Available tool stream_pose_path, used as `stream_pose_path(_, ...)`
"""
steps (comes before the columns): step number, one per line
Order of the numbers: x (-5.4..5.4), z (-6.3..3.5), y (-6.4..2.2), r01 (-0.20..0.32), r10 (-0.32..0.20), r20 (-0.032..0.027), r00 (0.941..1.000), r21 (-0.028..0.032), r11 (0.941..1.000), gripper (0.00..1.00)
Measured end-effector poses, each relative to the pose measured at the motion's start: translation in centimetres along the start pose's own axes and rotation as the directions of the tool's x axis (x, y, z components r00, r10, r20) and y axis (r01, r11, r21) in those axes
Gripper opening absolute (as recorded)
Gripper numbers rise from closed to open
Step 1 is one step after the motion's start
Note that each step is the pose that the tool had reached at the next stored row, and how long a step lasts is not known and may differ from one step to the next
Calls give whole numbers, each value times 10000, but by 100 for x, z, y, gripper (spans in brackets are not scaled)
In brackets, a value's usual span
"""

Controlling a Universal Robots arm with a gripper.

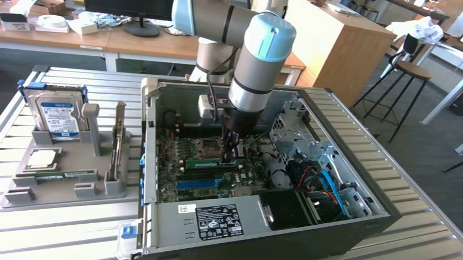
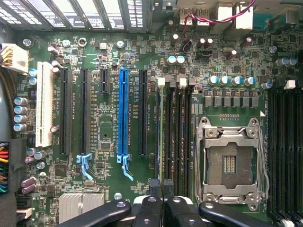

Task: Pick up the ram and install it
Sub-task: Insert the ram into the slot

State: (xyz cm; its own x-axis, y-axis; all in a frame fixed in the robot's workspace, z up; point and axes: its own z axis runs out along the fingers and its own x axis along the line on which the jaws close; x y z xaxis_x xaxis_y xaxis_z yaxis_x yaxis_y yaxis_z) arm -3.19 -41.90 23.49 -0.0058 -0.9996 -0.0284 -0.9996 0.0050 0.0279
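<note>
**Ram Held Edge-Up at the Memory Slots, Fingers Closed on It**

The arm is seen reaching down from above into the open computer case. Its last grey section is tilted slightly, and the wrist is pointed almost straight down at the motherboard. The gripper is lowered deep inside the case, just beside the CPU socket on the exterior view's right of it.

In the wrist view the gripper is shown with its two black fingers pressed almost together, with a narrow seam left between them. The ram is seen edge-on as a thin greenish strip, and it is lined up along the black memory slots between the long black expansion slot and the CPU socket. Its near end is met by the fingertips, and its upper edge appears to be pinched there. Whether it is fully seated in its slot cannot be told.

In the exterior view the ram is seen as a green stick standing on edge across the board, with the gripper's tips touching its end on that view's right.

A second green stick is laid flat in the grey fixture tray outside the case, well apart from the gripper.
</note>
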Motion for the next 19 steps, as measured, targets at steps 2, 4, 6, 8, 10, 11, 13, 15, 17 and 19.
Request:
stream_pose_path(2, 0, 5, 0, 0, 0, 2, 10000, 0, 10000, 11)
stream_pose_path(4, 0, 6, 0, -1, 1, -1, 10000, 0, 10000, 11)
stream_pose_path(6, 0, 9, 0, 0, 0, 1, 10000, 0, 10000, 11)
stream_pose_path(8, -2, 11, 0, -1, 1, 1, 10000, 0, 10000, 11)
stream_pose_path(10, -6, 13, 0, -1, 1, 3, 10000, 1, 10000, 11)
stream_pose_path(11, -6, 13, 0, -1, 1, 2, 10000, 0, 10000, 11)
stream_pose_path(13, -7, 16, 0, 0, 0, -1, 10000, -1, 10000, 11)
stream_pose_path(15, -8, 17, 0, 0, 0, 1, 10000, 0, 10000, 11)
stream_pose_path(17, -8, 22, -1, 0, 0, 3, 10000, 1, 10000, 11)
stream_pose_path(19, -8, 27, -1, 0, 0, 1, 10000, 0, 10000, 11)
